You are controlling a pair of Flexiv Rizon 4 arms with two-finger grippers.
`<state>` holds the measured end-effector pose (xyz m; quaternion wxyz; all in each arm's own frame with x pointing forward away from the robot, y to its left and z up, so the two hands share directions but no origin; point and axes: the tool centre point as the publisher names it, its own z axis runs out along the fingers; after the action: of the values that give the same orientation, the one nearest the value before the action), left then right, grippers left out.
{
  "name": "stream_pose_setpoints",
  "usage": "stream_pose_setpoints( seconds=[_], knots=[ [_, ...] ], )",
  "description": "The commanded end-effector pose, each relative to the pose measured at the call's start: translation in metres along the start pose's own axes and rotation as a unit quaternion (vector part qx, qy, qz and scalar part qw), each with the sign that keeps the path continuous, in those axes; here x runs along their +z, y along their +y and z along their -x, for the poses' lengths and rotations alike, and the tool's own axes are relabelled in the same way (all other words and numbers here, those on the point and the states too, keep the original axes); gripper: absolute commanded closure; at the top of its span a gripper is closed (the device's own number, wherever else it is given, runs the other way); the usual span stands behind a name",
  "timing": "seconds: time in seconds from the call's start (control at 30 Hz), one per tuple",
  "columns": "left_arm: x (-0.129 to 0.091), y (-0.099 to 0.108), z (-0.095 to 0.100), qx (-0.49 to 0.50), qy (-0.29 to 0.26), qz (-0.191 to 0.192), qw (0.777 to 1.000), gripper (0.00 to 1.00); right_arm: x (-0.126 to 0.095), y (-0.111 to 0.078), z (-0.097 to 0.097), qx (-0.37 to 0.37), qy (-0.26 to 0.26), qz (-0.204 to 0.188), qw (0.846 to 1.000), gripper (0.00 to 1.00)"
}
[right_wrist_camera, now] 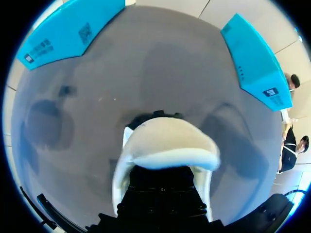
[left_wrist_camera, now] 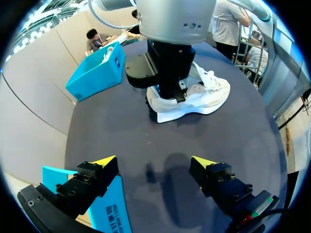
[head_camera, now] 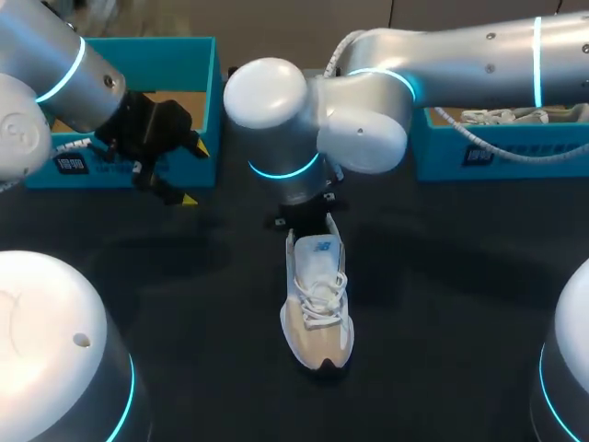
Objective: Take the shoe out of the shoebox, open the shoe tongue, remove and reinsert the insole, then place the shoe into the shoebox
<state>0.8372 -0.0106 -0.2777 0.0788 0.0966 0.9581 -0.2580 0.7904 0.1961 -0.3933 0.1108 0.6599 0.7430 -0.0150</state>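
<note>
Already | shoe [head_camera: 318,304] out of shoebox [head_camera: 175,48], mid-table | my right gripper [left_wrist_camera: 169,90] at its heel, grip untellable | my left gripper [left_wrist_camera: 154,162] spread, empty | insole, reboxing likely remain

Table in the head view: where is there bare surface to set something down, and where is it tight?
Bare table lies between the shoe and the right shoebox, and again left of the shoe, on the robot's side of the open left claw and the left shoebox. It is crowded at the shoe's heel, under the right arm.
</note>
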Motion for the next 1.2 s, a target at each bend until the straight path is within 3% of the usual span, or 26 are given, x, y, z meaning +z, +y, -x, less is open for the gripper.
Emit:
stream_pose_setpoints(
  seconds=[0.03, 0.33, 0.73, 1.0, 1.2],
  knots=[
    [0.0, 0.0, -0.001, 0.0, -0.001, 0.001, 1.0, 0.0, 0.014, 0.001, -0.006, -0.006, 0.011, -0.012, 1.0, 1.0],
    [0.0, 0.0, -0.001, 0.0, -0.001, 0.001, 1.0, 0.0, 0.02, -0.012, -0.015, -0.012, 0.036, -0.031, 0.999, 1.0],
    [0.0, 0.0, -0.001, 0.0, -0.001, 0.001, 1.0, 0.0, 0.018, -0.033, -0.008, 0.004, 0.059, -0.054, 0.997, 1.0],
    [0.0, 0.0, -0.001, 0.0, -0.001, 0.001, 1.0, 0.0, -0.013, -0.028, -0.003, 0.004, 0.003, -0.01, 1.0, 1.0],
    [0.0, 0.0, -0.001, 0.0, -0.001, 0.001, 1.0, 0.0, -0.012, -0.023, 0.002, 0.005, -0.007, 0.001, 1.0, 1.0]
  ],
)
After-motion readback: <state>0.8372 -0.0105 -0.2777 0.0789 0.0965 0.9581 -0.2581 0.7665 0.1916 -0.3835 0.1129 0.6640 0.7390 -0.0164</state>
